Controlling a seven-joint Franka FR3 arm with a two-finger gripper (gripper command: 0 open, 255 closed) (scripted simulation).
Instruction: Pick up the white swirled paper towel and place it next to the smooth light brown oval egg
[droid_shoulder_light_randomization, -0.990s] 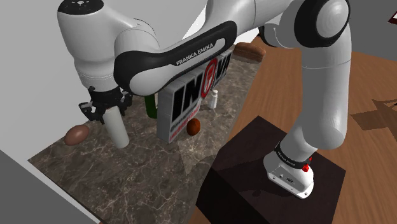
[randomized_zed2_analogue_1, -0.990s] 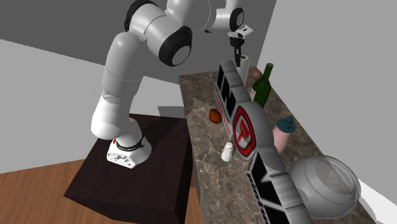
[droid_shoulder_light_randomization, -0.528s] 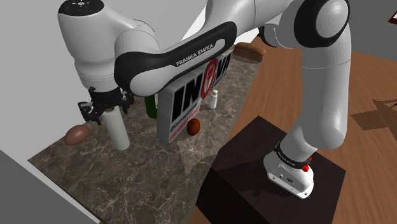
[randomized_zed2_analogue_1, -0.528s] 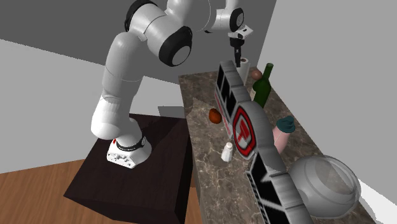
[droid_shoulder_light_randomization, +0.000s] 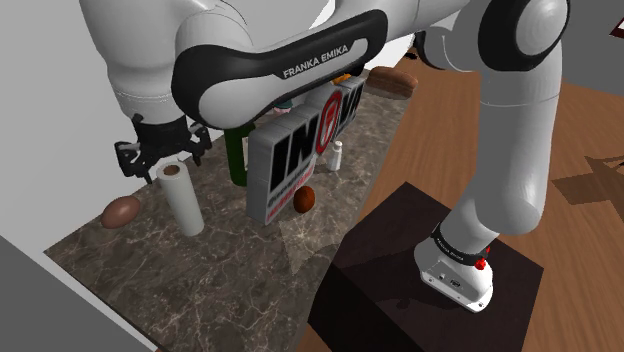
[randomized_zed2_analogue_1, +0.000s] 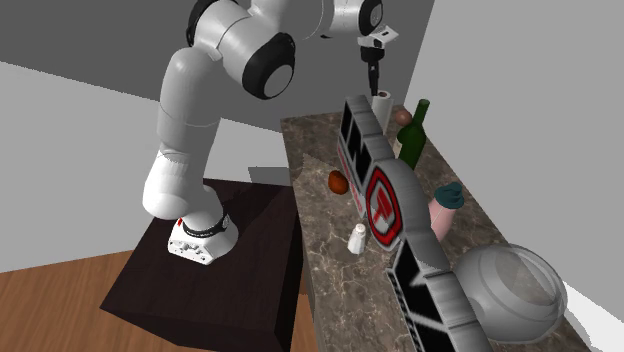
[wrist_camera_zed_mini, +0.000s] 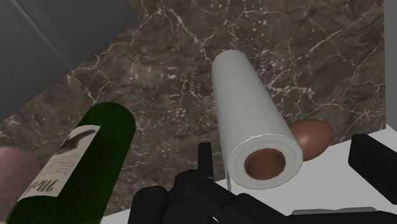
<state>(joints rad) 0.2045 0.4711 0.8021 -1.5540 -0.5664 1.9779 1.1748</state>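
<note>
Well, my jaws hang released, spread just above the upright paper towel (droid_shoulder_light_randomization: 183, 200) at the shoulder view's left, standing on the counter (droid_shoulder_light_randomization: 230, 270) close beside the egg (droid_shoulder_light_randomization: 122, 211). I reckon one stray nudge would tip that tall roll onto the egg.

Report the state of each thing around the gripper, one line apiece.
gripper: open, just above the paper towel roll, holding nothing.
paper towel roll: upright on the counter, not held.
egg: lying on the counter beside the roll.
green bottle: upright.
</note>
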